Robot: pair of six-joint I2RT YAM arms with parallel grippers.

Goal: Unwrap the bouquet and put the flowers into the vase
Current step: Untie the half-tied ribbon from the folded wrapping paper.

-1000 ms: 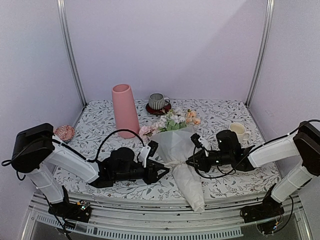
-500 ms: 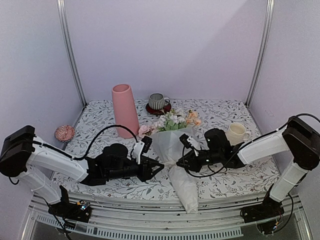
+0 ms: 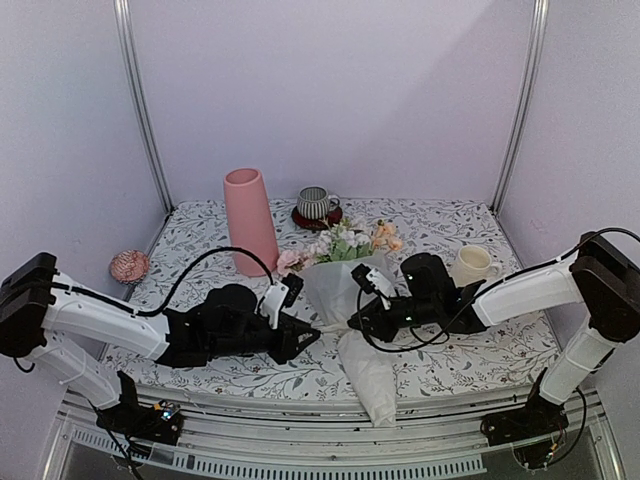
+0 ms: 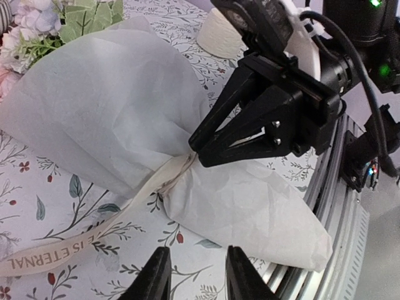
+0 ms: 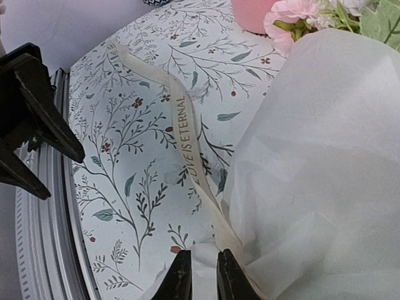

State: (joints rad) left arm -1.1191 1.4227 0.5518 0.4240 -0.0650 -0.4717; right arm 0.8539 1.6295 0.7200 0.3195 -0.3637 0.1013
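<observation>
The surface (image 3: 450, 240) carries the bouquet (image 3: 345, 290) at centre, still wrapped, blooms toward 12 o'clock, with the vase (image 3: 249, 220) at its 10 o'clock. My right pincer (image 3: 352, 324) has slid in to the waist and is closing on the ribbon (image 5: 184, 134). The left pincer (image 3: 314, 335), at 9 o'clock, has narrowed but holds nothing, so I judge untying can begin

bouquet (image 4: 125, 112), at the tips of the right gripper (image 4: 195, 149): we see translucent white paper.
ribbon (image 5: 185, 140), lying from the right gripper toward the left gripper (image 4: 195, 259): cream, where we read olive-gold capitals.
flowers (image 3: 345, 240), beyond the right gripper: pink, peach, white; green leaves.
vase (image 3: 249, 220), beyond the left gripper: plain matte pink.
table cover (image 5: 125, 187), under both grippers: white with grey-green sprigs, small red blossoms.
</observation>
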